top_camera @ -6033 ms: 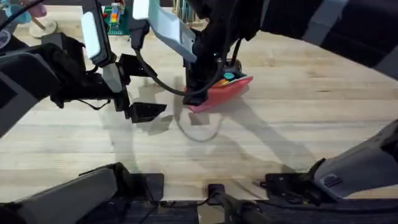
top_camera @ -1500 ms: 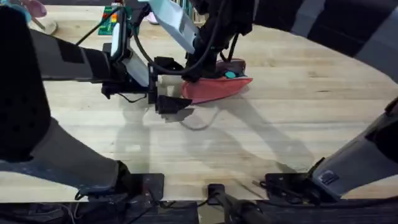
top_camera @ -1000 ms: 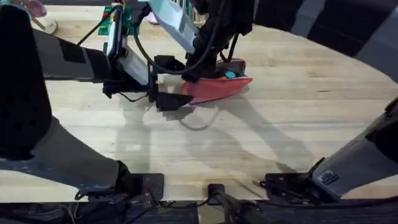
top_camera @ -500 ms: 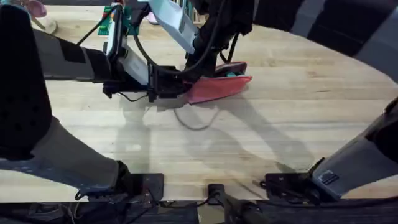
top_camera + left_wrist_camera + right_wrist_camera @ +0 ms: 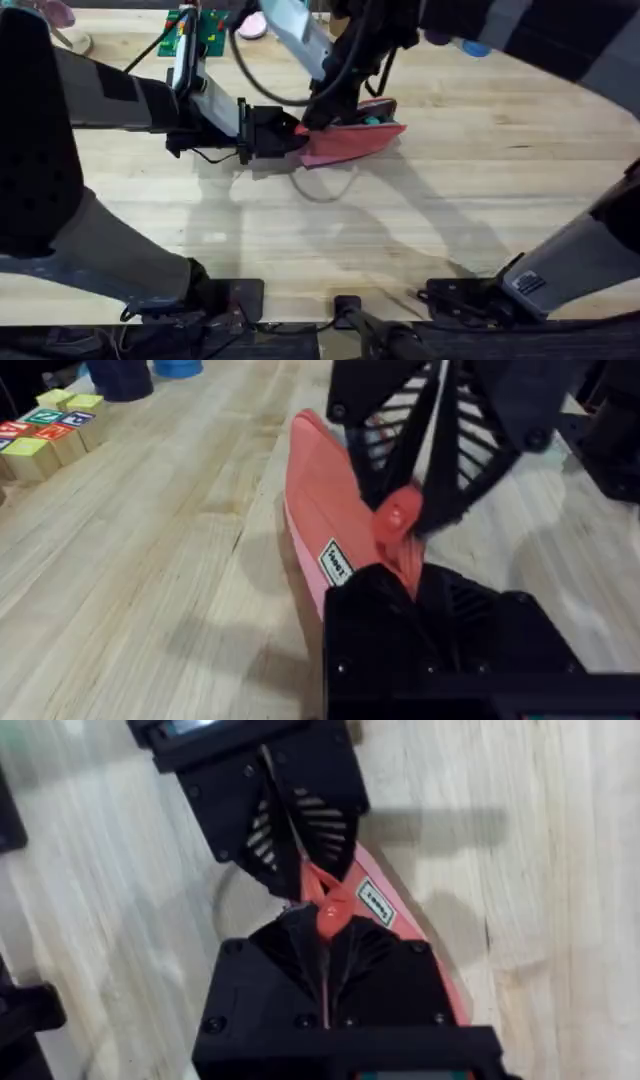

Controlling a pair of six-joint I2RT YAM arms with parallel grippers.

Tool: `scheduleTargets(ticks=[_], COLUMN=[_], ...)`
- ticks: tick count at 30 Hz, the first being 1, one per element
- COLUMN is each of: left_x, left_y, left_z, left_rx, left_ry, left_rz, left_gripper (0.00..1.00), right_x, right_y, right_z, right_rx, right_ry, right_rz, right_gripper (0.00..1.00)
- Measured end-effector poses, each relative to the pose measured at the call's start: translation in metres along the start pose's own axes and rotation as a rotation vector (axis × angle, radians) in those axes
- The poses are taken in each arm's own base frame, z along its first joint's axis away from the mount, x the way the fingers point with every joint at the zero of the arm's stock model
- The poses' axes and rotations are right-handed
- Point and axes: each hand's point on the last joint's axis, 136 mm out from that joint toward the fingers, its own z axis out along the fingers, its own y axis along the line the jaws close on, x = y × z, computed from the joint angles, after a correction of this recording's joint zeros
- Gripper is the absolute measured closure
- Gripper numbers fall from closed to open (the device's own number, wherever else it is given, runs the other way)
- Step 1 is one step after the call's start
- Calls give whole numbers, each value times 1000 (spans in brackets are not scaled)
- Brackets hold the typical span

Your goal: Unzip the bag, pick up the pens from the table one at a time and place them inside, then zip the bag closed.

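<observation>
Bag: salmon pouch lay mid-table, far of centre, with both arms on it.
Left gripper: it had slid in from beside the pouch and was now clamped on its near end.
Right gripper: pinched shut on the zipper tab.
Meaning: pouch looked braced, probably for a zipper pull; pens apparently already inside.

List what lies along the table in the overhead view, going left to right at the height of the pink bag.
Left arm's dark forearm, coming in from the left edge → left gripper, at the bag's left end → the bag, standing upright with the right gripper down on its upper left part → bare table.
</observation>
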Motion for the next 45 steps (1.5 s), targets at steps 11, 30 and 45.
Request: scheduleTargets(ticks=[11, 30, 45], left_x=[-2, -2, -3], left_y=[-2, -2, -2], left_z=[2, 3, 5], left_rx=[10, 12, 19], left_ry=[-9, -9, -9], left_rz=[4, 6, 12], left_gripper=[957, 958, 958], right_x=[24, 61, 119], right_y=[-22, -50, -96], right_z=[-13, -29, -57], right_rx=[-34, -36, 18], right_ry=[-16, -7, -21], right_rz=[93, 153, 279], right_gripper=[970, 970, 969])
